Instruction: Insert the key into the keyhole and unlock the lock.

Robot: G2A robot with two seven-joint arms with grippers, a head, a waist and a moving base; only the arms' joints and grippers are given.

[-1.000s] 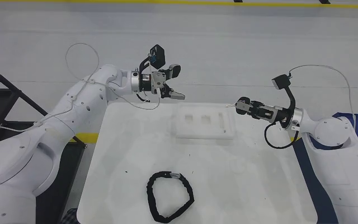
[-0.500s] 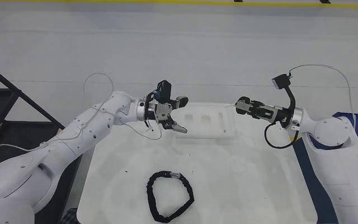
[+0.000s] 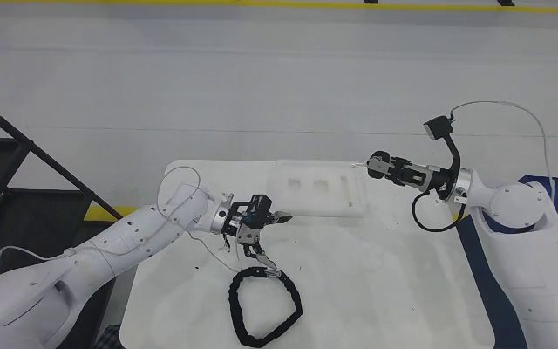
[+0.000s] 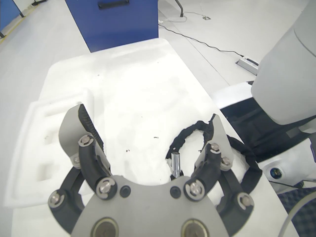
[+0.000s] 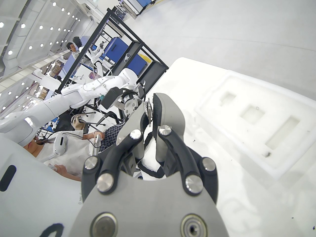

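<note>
Lock [image 3: 234,307]: lying looped on the table [image 3: 392,288], near its front edge.
Left gripper [image 3: 275,239]: hovering just beside the lock's metal barrel [image 4: 176,164], fingers spread apart.
Key [image 3: 358,163]: being pinched in the right gripper [image 3: 373,164], beside the foam tray [image 3: 318,207].

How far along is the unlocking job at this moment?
Done: the key looks picked up, pinched in the right gripper, which hangs in the air by the end of the foam tray. In hand: the left gripper, jaws open, hovers over the metal cylinder of the chain lock, not gripping it. Left: hold the lock, insert the key, turn it.
</note>
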